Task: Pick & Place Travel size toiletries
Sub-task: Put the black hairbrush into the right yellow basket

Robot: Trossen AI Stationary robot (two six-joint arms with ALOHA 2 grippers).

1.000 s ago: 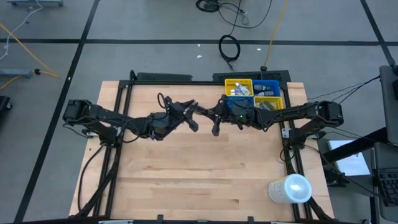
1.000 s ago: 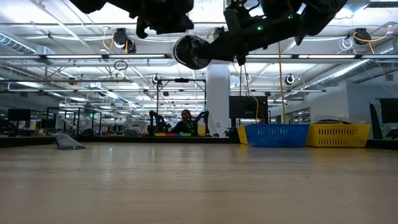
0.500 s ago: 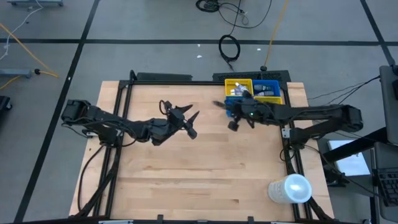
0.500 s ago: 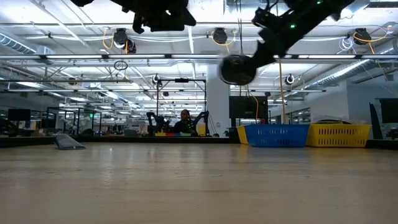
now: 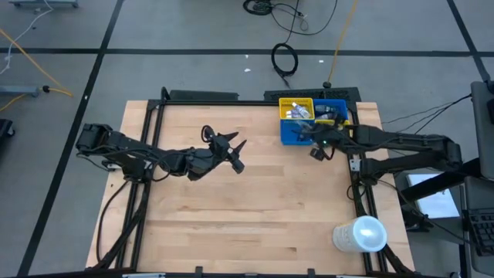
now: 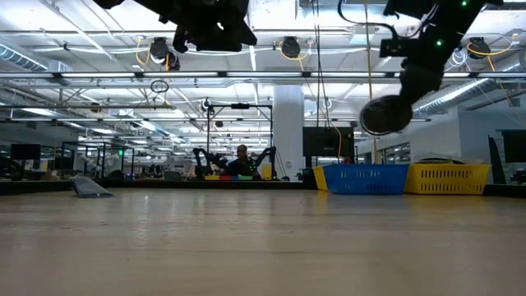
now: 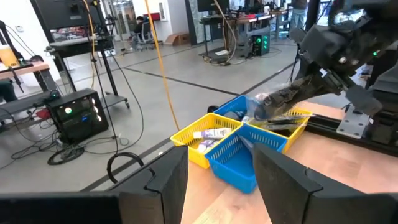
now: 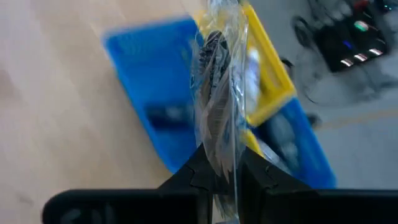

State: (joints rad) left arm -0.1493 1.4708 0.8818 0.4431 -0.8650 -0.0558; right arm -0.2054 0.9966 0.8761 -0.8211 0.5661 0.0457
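Note:
My right gripper (image 8: 219, 168) is shut on a dark toiletry in clear crinkled wrap (image 8: 217, 93). It hangs in the air at the near edge of the yellow and blue bins (image 5: 297, 133), which stand at the table's far right. The left wrist view shows the wrapped toiletry (image 7: 273, 102) above the bins. In the low view it looks like a dark round thing (image 6: 385, 115), well above the table. My left gripper (image 5: 241, 153) is open at mid-table, pointing level toward the bins, with nothing between its fingers. My right gripper pinches the wrapped toiletry by its near end (image 8: 219, 158) between its two fingers. The fingers slant down toward the bins and lie along the toiletry. It sticks out beyond the fingertips, lifted clear of table and bins.
Several small toiletries lie in the far yellow bin (image 7: 208, 134) and in the blue bin beside it (image 5: 332, 110). A big white cylinder (image 5: 360, 234) stands at the near right corner. Bare wood (image 5: 231, 216) lies across the table's middle and near side.
My right gripper has drawn away from my left gripper at mid-table and has gone toward the table's right edge, to the bins. It has carried the wrapped toiletry along and has tipped to point downward. My left gripper has stayed about where it was.

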